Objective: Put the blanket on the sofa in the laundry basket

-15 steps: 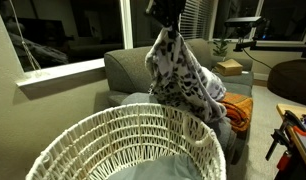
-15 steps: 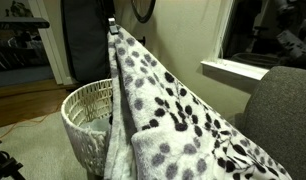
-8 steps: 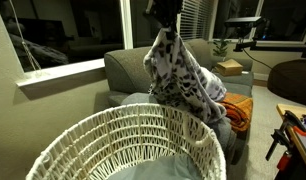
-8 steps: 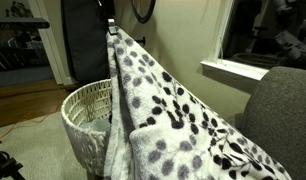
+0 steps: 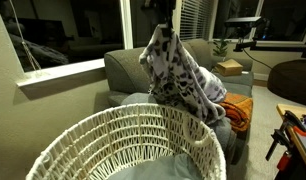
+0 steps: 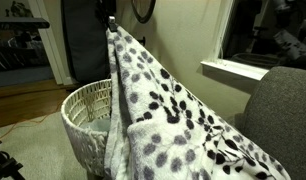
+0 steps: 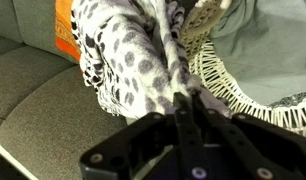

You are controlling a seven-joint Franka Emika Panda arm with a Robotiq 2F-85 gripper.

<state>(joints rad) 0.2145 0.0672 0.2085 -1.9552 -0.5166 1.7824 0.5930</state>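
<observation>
**A:** How is the end effector (image 5: 164,26) posed?

**B:** It sits high, at the top edge of an exterior view, and points down at a slant. The arm above it is cut off by the frame, so I can't give its joints. The other outside camera catches the same pinch point (image 6: 111,23) near the top of the picture.

**A:** And the fingers?

**B:** Clenched on the blanket (image 5: 179,76). In the wrist view the two fingertips (image 7: 183,102) are pressed together on a gathered ridge of the spotted fleece (image 7: 133,55), and the fabric fans out away from them.

**A:** Where is the blanket, then?

**B:** It hangs from that grip in a long drape. Its lower folds are bunched on the sofa (image 5: 126,66) seat, just beside an orange blanket (image 5: 239,108). In both exterior views the top of it is pulled into a narrow peak under the end effector. From there the cloth (image 6: 163,115) widens and slopes down towards the sofa's back (image 6: 289,100).

**A:** And the laundry basket?

**B:** The laundry basket (image 5: 121,128) stands upright on the floor near the sofa. In the wrist view its woven rim (image 7: 225,78) lies to one side of the hanging fleece and the grey seat cushion (image 7: 43,95) to the other. In an exterior view the blanket's edge crosses in front of the basket's wall (image 6: 86,103). I can't tell whether they touch.
</observation>
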